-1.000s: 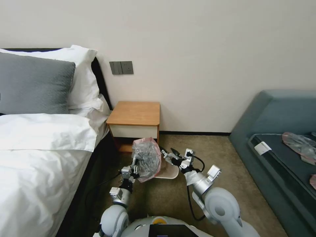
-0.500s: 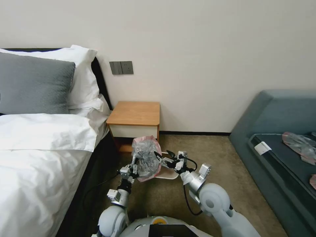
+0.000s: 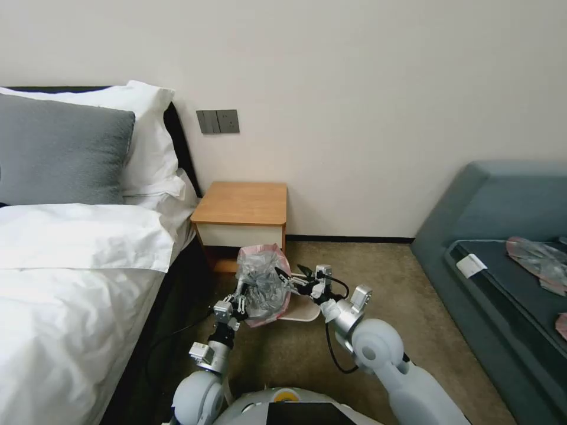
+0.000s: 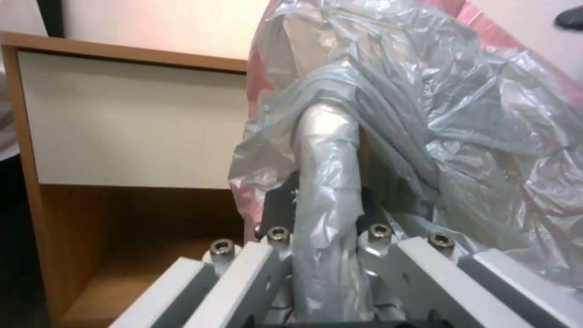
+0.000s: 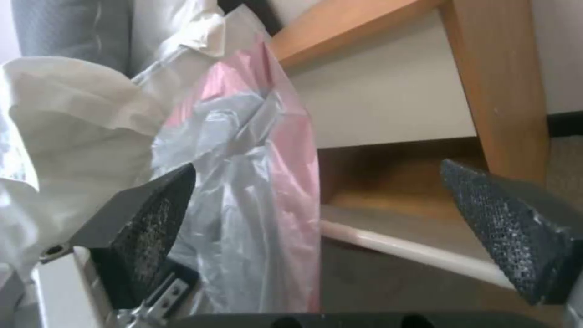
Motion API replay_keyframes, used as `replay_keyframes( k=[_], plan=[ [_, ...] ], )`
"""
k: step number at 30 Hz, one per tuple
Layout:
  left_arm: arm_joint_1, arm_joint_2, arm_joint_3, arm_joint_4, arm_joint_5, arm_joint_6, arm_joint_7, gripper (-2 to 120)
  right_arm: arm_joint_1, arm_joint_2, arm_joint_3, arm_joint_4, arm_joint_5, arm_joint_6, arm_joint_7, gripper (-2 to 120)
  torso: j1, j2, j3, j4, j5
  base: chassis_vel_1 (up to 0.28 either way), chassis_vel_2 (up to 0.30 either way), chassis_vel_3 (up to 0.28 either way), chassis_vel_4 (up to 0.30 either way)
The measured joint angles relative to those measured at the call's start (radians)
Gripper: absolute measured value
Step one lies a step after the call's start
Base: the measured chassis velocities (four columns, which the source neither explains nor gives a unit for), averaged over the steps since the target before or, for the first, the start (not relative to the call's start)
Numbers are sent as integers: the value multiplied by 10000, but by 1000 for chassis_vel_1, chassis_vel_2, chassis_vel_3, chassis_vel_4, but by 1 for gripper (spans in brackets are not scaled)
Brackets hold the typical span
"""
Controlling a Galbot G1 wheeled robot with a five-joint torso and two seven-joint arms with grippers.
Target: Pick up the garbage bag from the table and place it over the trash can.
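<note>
The garbage bag point(image 3: 264, 284) hangs crumpled, grey with pink edging, above the carpet in front of the table point(image 3: 242, 203). My left gripper point(image 3: 241, 297) is shut on its lower left part; in the left wrist view the bag point(image 4: 437, 123) drapes over the gripper point(image 4: 328, 191). My right gripper point(image 3: 293, 274) stands open at the bag's right edge. In the right wrist view the bag point(image 5: 243, 191) lies against one of its fingers point(image 5: 145, 223), inside the right gripper point(image 5: 316, 173). The cream trash can point(image 3: 302, 311) sits on the floor behind and below the bag, with its rim point(image 5: 419, 253) partly hidden.
A bed point(image 3: 71, 277) with white sheets fills the left side. A grey-blue sofa point(image 3: 502, 236) at the right carries flatter plastic bags point(image 3: 537, 257). A black cable point(image 3: 177, 333) hangs from my left arm by the bed. Open carpet point(image 3: 384, 277) lies right of the trash can.
My right arm has swung left, bringing its open gripper from beside the trash can up to the bag's right edge. The left gripper and the bag have hardly moved.
</note>
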Motion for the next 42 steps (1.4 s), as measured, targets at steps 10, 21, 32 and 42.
replay_keyframes(
  k=[10, 21, 32, 42],
  plan=[
    [-13, -38, -21, 54, 236, -168, 194, 5, 279, -279, -173, 56, 358, -23, 18, 86, 0, 0, 0, -2, 0, 0, 0, 0, 0],
    [-84, -76, -54, 77, 361, -248, 227, 5, 561, -436, -453, 72, 570, -64, 148, 57, 0, 0, 0, -1, 0, 0, 0, 0, 0],
    [-132, -128, -62, 182, 395, -241, 209, 5, 664, -467, -579, 86, 605, -64, 224, 22, 0, 0, 0, 0, 0, 0, 0, 0, 0],
    [-125, -175, -28, 204, 396, -160, 137, 5, 747, -430, -649, 120, 567, 5, 317, 0, 0, 0, 0, 0, 0, 0, 0, 0, 0]
  ],
)
